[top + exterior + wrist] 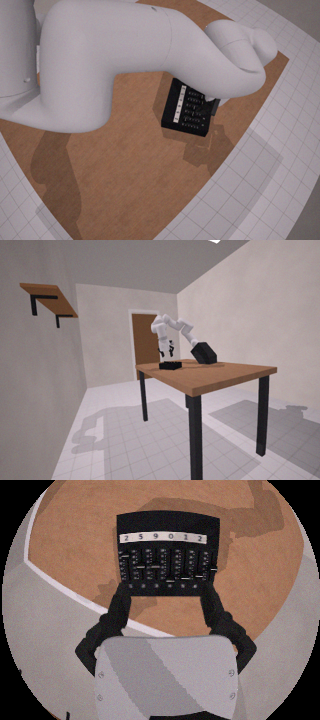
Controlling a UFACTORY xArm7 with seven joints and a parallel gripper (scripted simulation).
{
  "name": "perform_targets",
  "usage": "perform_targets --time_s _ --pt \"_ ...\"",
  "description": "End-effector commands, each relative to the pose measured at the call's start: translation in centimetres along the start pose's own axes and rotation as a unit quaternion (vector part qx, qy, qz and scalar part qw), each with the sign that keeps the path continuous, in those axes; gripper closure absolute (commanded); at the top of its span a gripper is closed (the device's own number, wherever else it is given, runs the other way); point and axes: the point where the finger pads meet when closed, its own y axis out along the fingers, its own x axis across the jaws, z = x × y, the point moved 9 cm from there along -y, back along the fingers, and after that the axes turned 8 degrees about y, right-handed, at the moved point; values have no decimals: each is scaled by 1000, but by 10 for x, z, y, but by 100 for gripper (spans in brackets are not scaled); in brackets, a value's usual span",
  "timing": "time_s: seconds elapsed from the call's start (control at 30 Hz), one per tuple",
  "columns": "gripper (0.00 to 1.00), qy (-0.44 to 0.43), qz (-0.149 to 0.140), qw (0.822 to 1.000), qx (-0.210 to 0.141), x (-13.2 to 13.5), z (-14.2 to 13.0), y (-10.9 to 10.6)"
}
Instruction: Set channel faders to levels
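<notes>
Wrist view: your jaws hang released over the desk (168, 526), gripping nothing.

You see the desk just above the frame's centre, square to the camera, with the white tape (163, 538) running across its upper part and reading 2 5 9 0 1 2. The faders (167, 567) stand in a row beneath the tape, their caps at differing heights, though the scale marks are too small to read. Your two dark fingers spread wide to either side of the desk's lower edge, left and right of frame centre. In the exterior view the desk sits flat on the surface (206, 376) near its far left corner, with the jaws hovering above it, apart from it. In the top view the arm (129, 51) fills the upper left and hides the desk's upper right corner.
</notes>
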Motion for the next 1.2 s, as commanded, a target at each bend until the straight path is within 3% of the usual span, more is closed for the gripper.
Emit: perform_targets --time_s 0.0,0.7,0.9,1.0,1.1,1.17 --pt "0 0 -1 1000 -2 1 0 -3" --pt "0 -25 -1 1000 -5 1 1 -3" --pt "0 -129 -2 992 -15 1 7 -7" --pt "0 -215 -1 976 -23 1 11 -11" --pt "0 -314 3 949 -34 1 17 -15" --pt "0 -314 3 949 -34 1 17 -15"
